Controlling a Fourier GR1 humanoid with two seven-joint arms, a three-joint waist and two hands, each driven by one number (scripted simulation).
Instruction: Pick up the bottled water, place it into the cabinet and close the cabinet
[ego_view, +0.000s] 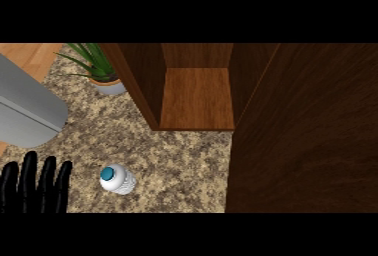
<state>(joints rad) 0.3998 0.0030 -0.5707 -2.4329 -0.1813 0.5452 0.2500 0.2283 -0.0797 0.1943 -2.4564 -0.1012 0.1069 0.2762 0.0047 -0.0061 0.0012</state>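
Cabinet (196, 95), open, its door (306, 135) swung toward me and filling the area far right of my fingers; the empty shelf lies ahead and to their right. Counter (177, 145), speckled stone. Bottle (117, 179), white with a teal cap, upright on the counter just right of my left hand (33, 187), apart from it. My fingers are straight and released, holding nothing. Right hand unseen. Judged step: the pickup, not yet begun; next, reach right and close around the bottle.

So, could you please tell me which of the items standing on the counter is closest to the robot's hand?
The bottled water, white with a teal cap, stands just right of the left hand. The potted plant sits far back, beside the open cabinet.
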